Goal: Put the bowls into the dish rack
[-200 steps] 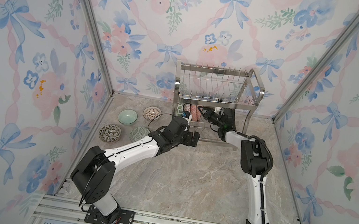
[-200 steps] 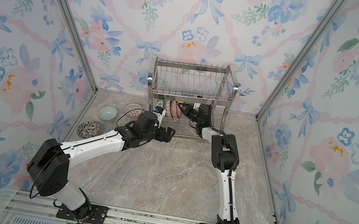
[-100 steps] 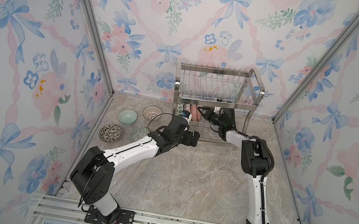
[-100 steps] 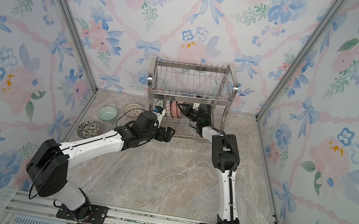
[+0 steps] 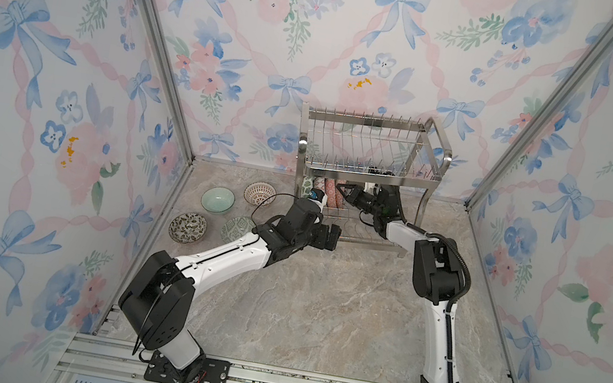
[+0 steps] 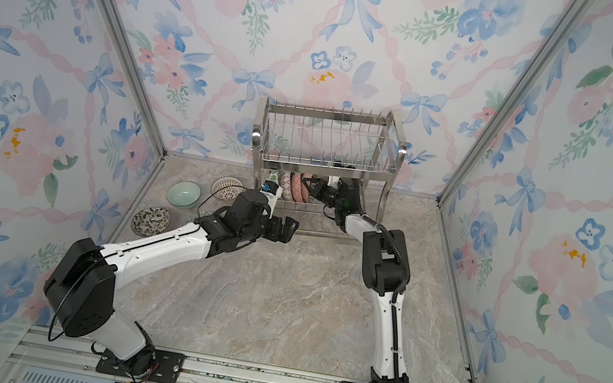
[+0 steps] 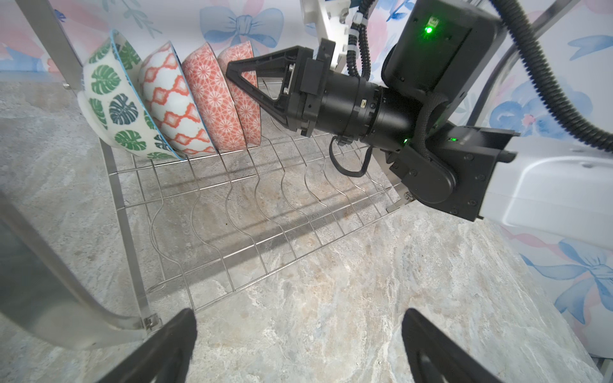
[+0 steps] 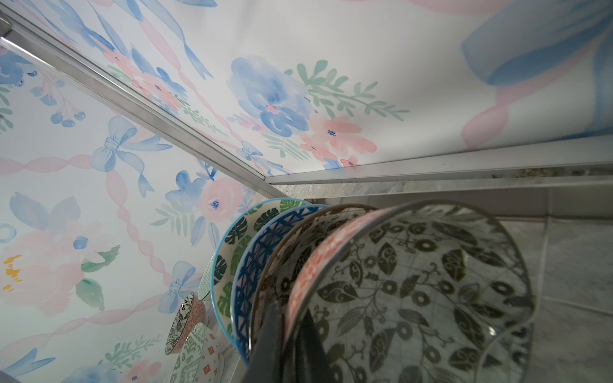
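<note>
Right gripper point(image 7: 230, 69) pinches the rim of the end bowl point(image 7: 247, 122), fourth in a row standing on edge in the rack point(image 5: 366, 175), lower tier. Left gripper point(image 7: 298, 335) spread, empty, above worktop point(image 7: 331, 298). Four bowls point(image 5: 217, 199) sit loose beside rack.

Dish rack point(image 5: 369, 156) stands at far centre of the table point(image 5: 319, 308), by the far wall point(image 5: 319, 55); four racked bowls point(image 7: 185, 99) sit on edge, side by side, at left end of its lower tier; four loose bowls point(image 5: 218, 200) lie on table left of it.
</note>
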`<control>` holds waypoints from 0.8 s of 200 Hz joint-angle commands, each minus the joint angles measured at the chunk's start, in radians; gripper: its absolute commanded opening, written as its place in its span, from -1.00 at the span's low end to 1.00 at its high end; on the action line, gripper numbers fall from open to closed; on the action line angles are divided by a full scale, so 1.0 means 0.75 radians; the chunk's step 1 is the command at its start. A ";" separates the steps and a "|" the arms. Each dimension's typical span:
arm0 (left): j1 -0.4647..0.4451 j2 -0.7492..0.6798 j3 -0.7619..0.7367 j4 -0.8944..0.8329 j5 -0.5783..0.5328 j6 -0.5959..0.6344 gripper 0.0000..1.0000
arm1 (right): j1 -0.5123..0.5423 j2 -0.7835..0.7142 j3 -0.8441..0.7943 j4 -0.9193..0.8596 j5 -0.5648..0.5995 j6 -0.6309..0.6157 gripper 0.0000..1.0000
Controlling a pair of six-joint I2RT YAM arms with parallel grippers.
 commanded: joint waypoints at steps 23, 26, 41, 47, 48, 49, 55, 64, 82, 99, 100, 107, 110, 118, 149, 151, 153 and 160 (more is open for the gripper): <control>0.013 -0.041 -0.010 -0.007 -0.001 0.024 0.96 | 0.019 -0.022 0.031 -0.170 0.028 -0.061 -0.85; 0.013 -0.043 -0.010 -0.008 -0.002 0.025 0.96 | 0.019 -0.022 0.034 -0.173 0.027 -0.064 -0.84; 0.014 -0.041 -0.010 -0.007 -0.001 0.024 0.96 | 0.023 -0.024 0.037 -0.186 0.027 -0.079 -0.81; 0.016 -0.041 -0.010 -0.008 0.001 0.024 0.96 | 0.026 -0.026 0.038 -0.190 0.030 -0.083 -0.80; 0.015 -0.042 -0.011 -0.007 0.001 0.024 0.96 | 0.026 -0.026 0.038 -0.191 0.030 -0.083 -0.80; 0.015 -0.041 -0.011 -0.008 0.000 0.024 0.96 | 0.026 -0.026 0.037 -0.192 0.027 -0.083 -0.80; 0.017 -0.042 -0.011 -0.008 0.000 0.024 0.96 | 0.025 -0.026 0.038 -0.195 0.033 -0.087 -0.79; 0.016 -0.041 -0.010 -0.007 0.002 0.025 0.96 | 0.026 -0.027 0.037 -0.196 0.031 -0.089 -0.77; 0.018 -0.041 -0.011 -0.008 0.003 0.022 0.96 | 0.026 -0.028 0.040 -0.195 0.031 -0.089 -0.75; 0.018 -0.039 -0.011 -0.007 0.004 0.023 0.96 | 0.026 -0.029 0.040 -0.194 0.031 -0.089 -0.72; 0.018 -0.038 -0.011 -0.008 0.006 0.023 0.96 | 0.026 -0.029 0.040 -0.193 0.032 -0.089 -0.72; 0.018 -0.038 -0.011 -0.008 0.007 0.022 0.96 | 0.028 -0.029 0.038 -0.193 0.031 -0.089 -0.69; 0.016 -0.038 -0.011 -0.006 0.006 0.022 0.96 | 0.028 -0.029 0.039 -0.193 0.032 -0.089 -0.68; 0.017 -0.040 -0.011 -0.007 0.005 0.022 0.96 | 0.027 -0.030 0.038 -0.191 0.030 -0.089 -0.66; 0.017 -0.041 -0.011 -0.008 0.003 0.024 0.96 | 0.026 -0.035 0.034 -0.185 0.025 -0.087 -0.58; 0.017 -0.041 -0.010 -0.008 0.003 0.024 0.96 | 0.025 -0.036 0.034 -0.186 0.027 -0.087 -0.58; 0.018 -0.040 -0.012 -0.008 0.003 0.024 0.96 | 0.027 -0.035 0.033 -0.184 0.028 -0.087 -0.58; 0.016 -0.041 -0.010 -0.008 0.003 0.024 0.96 | 0.025 -0.038 0.030 -0.182 0.028 -0.087 -0.57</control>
